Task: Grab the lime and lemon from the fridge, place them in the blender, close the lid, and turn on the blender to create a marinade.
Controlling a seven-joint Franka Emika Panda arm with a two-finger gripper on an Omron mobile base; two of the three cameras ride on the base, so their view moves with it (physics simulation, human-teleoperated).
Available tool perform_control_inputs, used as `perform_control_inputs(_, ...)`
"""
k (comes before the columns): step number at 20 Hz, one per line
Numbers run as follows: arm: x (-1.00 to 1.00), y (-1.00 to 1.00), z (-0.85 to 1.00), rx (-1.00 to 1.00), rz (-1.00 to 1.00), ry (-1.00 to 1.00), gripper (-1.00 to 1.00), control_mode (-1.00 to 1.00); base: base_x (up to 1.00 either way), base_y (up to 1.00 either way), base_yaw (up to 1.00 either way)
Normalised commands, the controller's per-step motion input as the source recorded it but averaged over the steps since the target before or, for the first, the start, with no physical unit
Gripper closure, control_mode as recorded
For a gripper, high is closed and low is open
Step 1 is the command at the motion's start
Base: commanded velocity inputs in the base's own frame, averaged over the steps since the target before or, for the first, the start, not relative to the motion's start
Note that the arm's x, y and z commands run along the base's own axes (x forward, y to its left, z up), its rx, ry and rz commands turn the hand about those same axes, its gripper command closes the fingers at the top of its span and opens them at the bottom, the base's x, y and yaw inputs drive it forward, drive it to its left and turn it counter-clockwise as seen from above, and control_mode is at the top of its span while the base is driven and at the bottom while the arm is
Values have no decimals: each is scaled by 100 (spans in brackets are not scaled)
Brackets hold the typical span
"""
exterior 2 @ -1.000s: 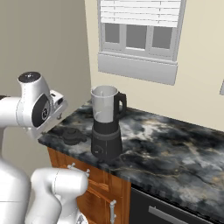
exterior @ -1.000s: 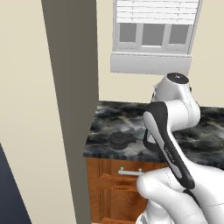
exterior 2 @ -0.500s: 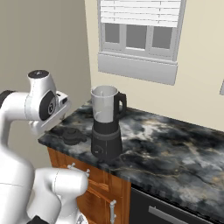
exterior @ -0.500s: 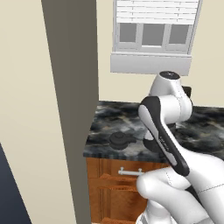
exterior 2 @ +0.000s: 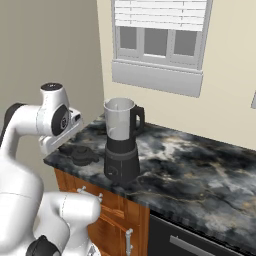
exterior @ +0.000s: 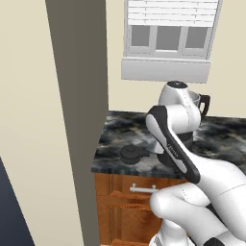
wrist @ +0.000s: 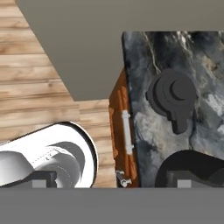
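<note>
Arm above the tabletop edge, jaws fully spread and holding nothing; fruit not yet fetched.
Near to far from the blender point(exterior 2: 121, 145): the lid point(wrist: 174, 96) lies just beside its base on the tabletop point(exterior 2: 200, 165); a plain room wall stands beyond the lid. Judged best: move down to the lid and grasp it. No legible writing.

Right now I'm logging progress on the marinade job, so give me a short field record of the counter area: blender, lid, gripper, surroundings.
blender: clear tapered jar on dark base, upright on the black marbled counter, jar top uncovered
lid: round black domed cap lying on the counter beside the blender, near the counter's edge
jar contents: no fruit seen inside
gripper: open, holding nothing
below counter: wooden drawers with metal handles
</note>
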Motion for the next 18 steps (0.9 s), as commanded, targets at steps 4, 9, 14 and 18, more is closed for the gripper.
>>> perform_control_inputs(4, 13, 7, -26, 0, 0, 1, -100, -100, 0, 0, 0)
perform_control_inputs(9, 9, 5, -25, 0, 0, 0, -100, -100, 0, 0, 0)
perform_control_inputs(14, 10, 9, -25, 0, 0, 0, -100, -100, 0, 0, 0)
perform_control_inputs(18, 14, 12, -15, 0, 0, 0, -100, -100, 0, 0, 0)
